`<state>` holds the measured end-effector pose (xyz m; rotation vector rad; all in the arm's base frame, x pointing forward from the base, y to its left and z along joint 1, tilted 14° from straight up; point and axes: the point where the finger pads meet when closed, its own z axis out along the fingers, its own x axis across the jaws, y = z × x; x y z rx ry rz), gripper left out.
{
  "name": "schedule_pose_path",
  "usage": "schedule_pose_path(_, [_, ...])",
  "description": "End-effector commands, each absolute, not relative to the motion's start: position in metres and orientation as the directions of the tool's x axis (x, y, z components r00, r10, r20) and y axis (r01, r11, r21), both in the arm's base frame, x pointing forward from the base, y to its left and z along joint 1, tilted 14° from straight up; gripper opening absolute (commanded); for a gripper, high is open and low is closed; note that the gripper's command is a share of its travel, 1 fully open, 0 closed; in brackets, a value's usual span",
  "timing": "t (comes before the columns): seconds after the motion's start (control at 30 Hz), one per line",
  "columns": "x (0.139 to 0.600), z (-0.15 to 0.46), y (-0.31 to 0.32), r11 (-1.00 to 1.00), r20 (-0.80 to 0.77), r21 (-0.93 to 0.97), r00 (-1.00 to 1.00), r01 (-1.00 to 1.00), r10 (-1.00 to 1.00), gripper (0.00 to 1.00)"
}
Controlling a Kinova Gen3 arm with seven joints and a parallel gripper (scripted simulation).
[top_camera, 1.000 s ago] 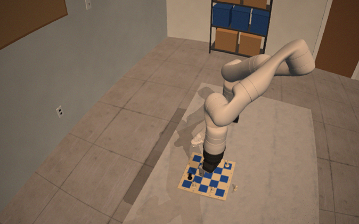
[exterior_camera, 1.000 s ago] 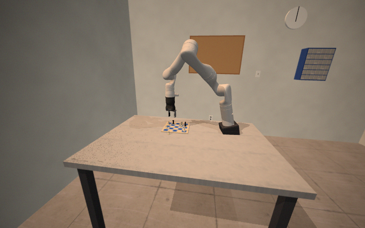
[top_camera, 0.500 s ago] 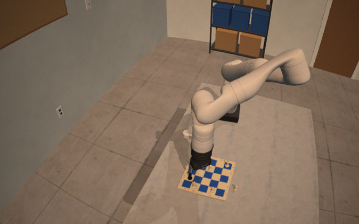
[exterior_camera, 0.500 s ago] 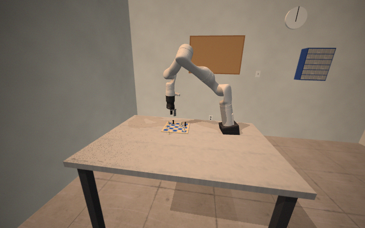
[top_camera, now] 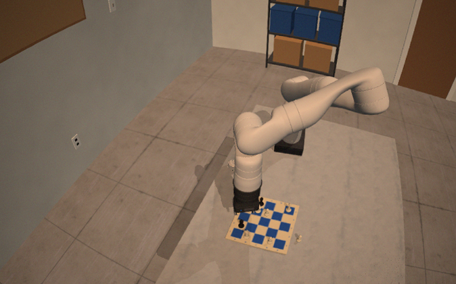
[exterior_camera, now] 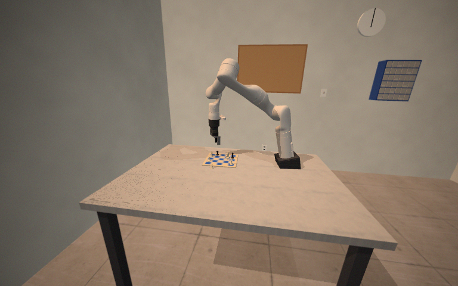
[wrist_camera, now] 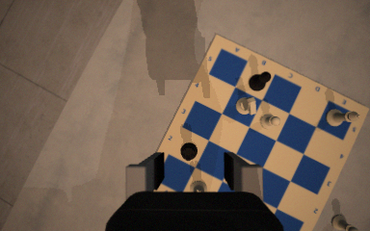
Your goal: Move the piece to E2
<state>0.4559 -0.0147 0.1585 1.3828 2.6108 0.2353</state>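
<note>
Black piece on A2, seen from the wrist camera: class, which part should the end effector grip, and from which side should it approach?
Grip the black piece just below its round head, coming straight down from above. It stands upright and looks round from overhead, so any finger direction should fit. A vertical descent also keeps the open end effector off the white piece nearby.

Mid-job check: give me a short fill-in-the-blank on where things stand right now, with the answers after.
1. The gripper hangs over the A side of the board with its fingers ___.
2. The piece on A2 is ___ in colour.
3. Square E2 holds no piece; a white piece sits beside the board, on the ___.

Missing words: open; black; table.
</note>
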Motion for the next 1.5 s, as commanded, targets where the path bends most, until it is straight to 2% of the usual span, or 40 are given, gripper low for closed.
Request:
schedule_pose_path(0.0, [0.4563, 0.1589, -0.0191, 0.534, -0.080, 0.223, -0.531, 0.815, 0.844, 1.00])
schedule_pose_path(0.47, [0.4567, 0.1591, -0.0212, 0.502, -0.072, 0.227, -0.500, 0.834, 0.863, 1.00])
schedule_pose_path(0.5, [0.4567, 0.1591, -0.0212, 0.502, -0.072, 0.227, -0.500, 0.834, 0.863, 0.73])
schedule_pose_path(1.47, [0.4567, 0.1591, -0.0212, 0.502, -0.072, 0.227, -0.500, 0.834, 0.863, 0.73])
